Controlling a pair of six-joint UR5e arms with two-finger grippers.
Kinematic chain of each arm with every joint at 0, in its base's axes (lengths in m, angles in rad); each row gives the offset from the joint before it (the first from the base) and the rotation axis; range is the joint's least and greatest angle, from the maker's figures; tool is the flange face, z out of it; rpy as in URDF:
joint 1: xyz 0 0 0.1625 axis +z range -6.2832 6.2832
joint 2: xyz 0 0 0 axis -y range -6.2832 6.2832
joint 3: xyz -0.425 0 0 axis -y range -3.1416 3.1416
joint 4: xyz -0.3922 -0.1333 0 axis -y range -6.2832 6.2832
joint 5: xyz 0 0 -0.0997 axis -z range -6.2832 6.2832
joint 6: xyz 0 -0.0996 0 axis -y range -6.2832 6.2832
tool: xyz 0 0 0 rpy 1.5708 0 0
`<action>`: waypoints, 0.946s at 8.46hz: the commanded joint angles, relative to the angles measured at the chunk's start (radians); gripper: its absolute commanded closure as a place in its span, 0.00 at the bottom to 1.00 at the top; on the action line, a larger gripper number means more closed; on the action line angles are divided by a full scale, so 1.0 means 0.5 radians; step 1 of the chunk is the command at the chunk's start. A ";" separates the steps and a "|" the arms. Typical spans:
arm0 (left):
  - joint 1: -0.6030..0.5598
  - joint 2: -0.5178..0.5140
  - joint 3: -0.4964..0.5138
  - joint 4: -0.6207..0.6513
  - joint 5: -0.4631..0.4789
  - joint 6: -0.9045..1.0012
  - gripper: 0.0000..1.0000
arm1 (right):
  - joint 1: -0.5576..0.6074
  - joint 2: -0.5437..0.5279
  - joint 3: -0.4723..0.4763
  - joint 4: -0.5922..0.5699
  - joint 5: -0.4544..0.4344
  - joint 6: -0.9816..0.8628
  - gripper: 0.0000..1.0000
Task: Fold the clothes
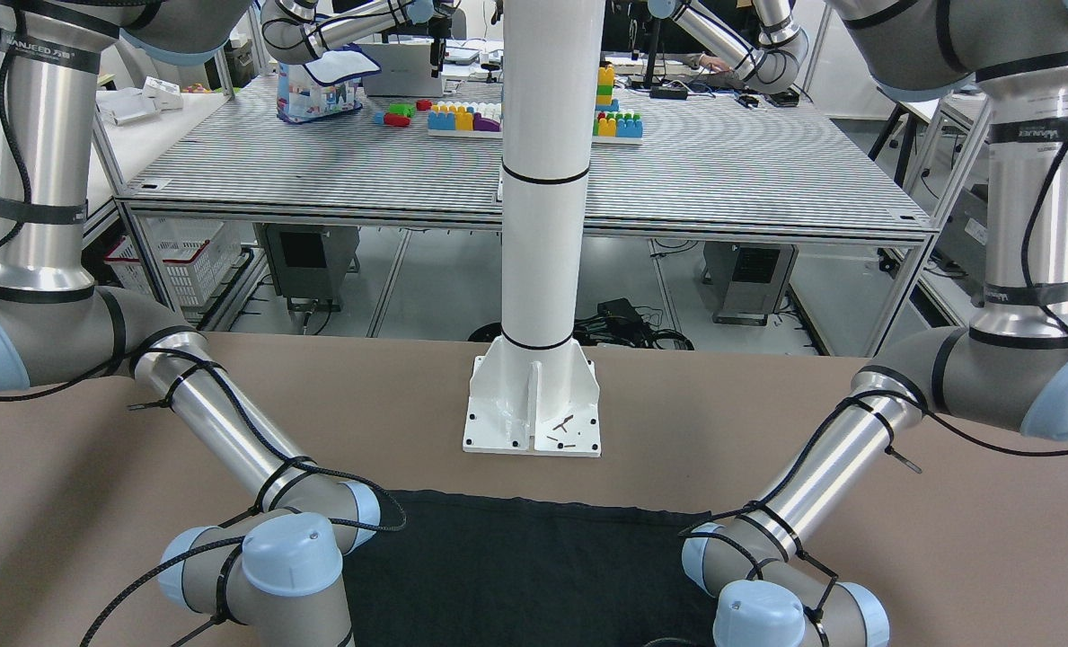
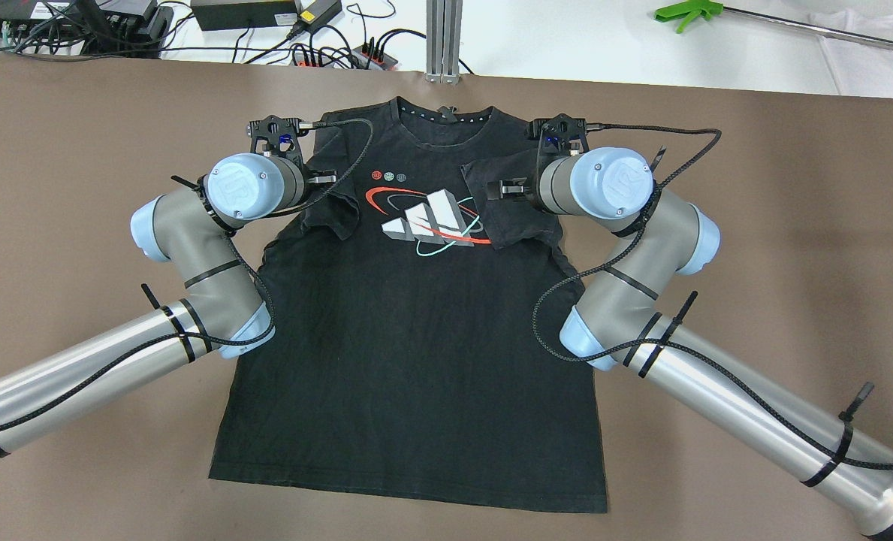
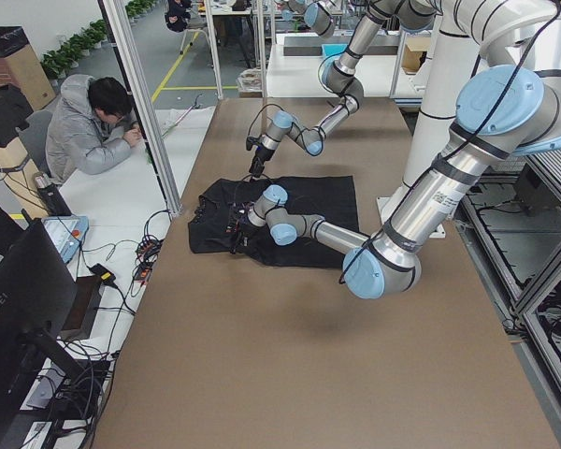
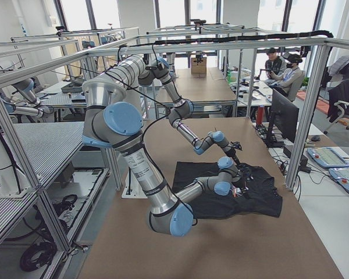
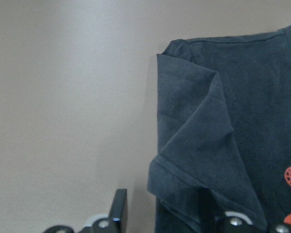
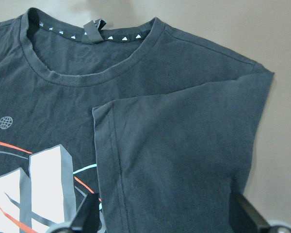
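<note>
First, at the left, the left gripper (image 5: 162,213). Stands partly open, clamped on nothing, low over the brown table (image 2: 78,150). Has one finger (image 5: 119,208) above bare tabletop and the other above cloth; contact with either surface not discernible. Straddles the hemmed end of the left-side sleeve (image 5: 199,145) of the black T-shirt (image 2: 416,338), laid inward across the chest in a slanted, rumpled fold just ahead of the fingertips. Well ahead of this gripper, past the table's far edge, a tangle of black cables (image 2: 326,52).

Between the two grippers, the chest print (image 2: 427,225): white blocks ringed in red and teal, face up. Ahead of it, also between the grippers, the round neckline (image 2: 423,114). Back from both grippers, toward the robot, the shirt's body spread flat on the table, with the bottom hem (image 1: 534,505) near the base plate (image 1: 534,422) of the white post (image 1: 542,225) but apart from it.

Last, at the right, the right gripper (image 6: 166,216). Gapes to full width, holding nothing. Hangs over the right-side sleeve (image 6: 184,160), folded inward onto the chest, stitched hem just inside the finger (image 6: 86,216) nearer the print, one edge of the print covered. Contact between fingertips and fabric: cannot tell. Far ahead and to this gripper's right, off the table, a green-handled tool (image 2: 683,11).
</note>
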 commanded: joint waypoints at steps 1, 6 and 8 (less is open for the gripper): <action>0.001 -0.002 0.005 -0.001 -0.001 -0.003 0.92 | -0.001 0.000 0.015 0.000 0.000 0.000 0.06; 0.001 -0.079 -0.011 0.024 -0.047 -0.036 1.00 | -0.004 -0.034 0.024 0.003 0.003 -0.003 0.06; 0.004 -0.198 -0.008 0.197 -0.047 -0.094 1.00 | -0.004 -0.037 0.024 0.003 0.000 -0.003 0.06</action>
